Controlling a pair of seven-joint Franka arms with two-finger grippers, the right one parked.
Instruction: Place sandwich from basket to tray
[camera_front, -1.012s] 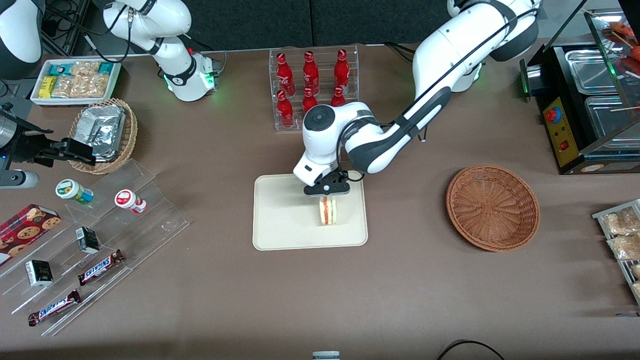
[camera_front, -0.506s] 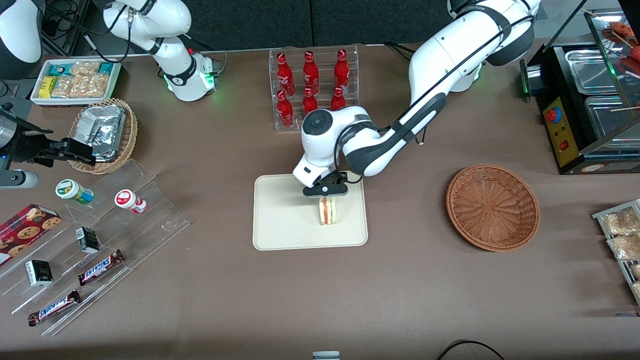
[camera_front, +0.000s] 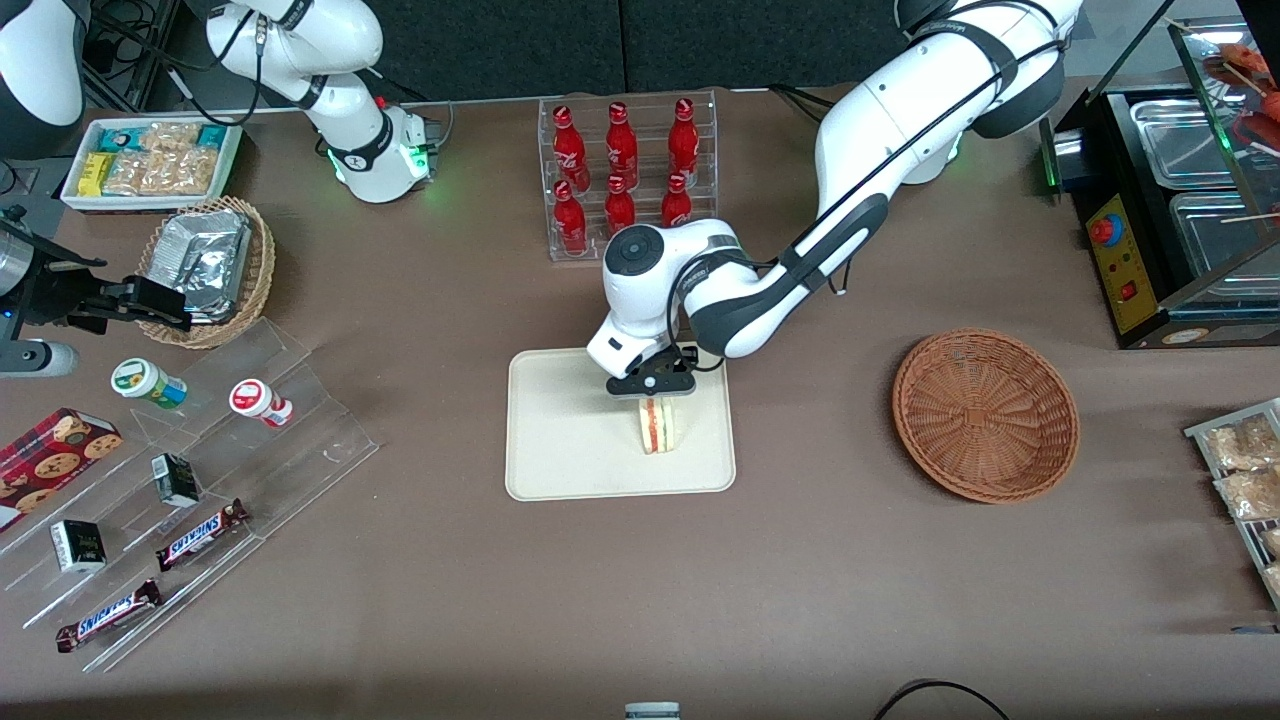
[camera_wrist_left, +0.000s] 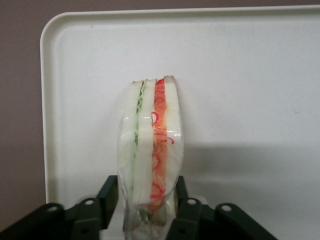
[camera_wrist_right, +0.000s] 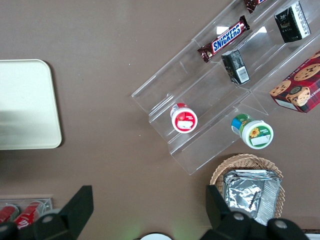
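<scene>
The sandwich, a clear-wrapped wedge with a red and green filling, stands on edge over the cream tray near the tray's edge toward the working arm. My gripper is directly above it, shut on the sandwich. In the left wrist view the black fingers press on both sides of the sandwich, with the tray under it. I cannot tell whether the sandwich touches the tray. The reddish-brown basket sits with nothing in it toward the working arm's end of the table. The right wrist view shows a corner of the tray.
A clear rack of red bottles stands just past the tray, farther from the front camera. An acrylic stepped display, a tan basket with foil packets and a white snack box lie toward the parked arm's end. A black food warmer stands near the basket.
My gripper and the sandwich have shifted slightly lower over the tray. The grip is unchanged.
</scene>
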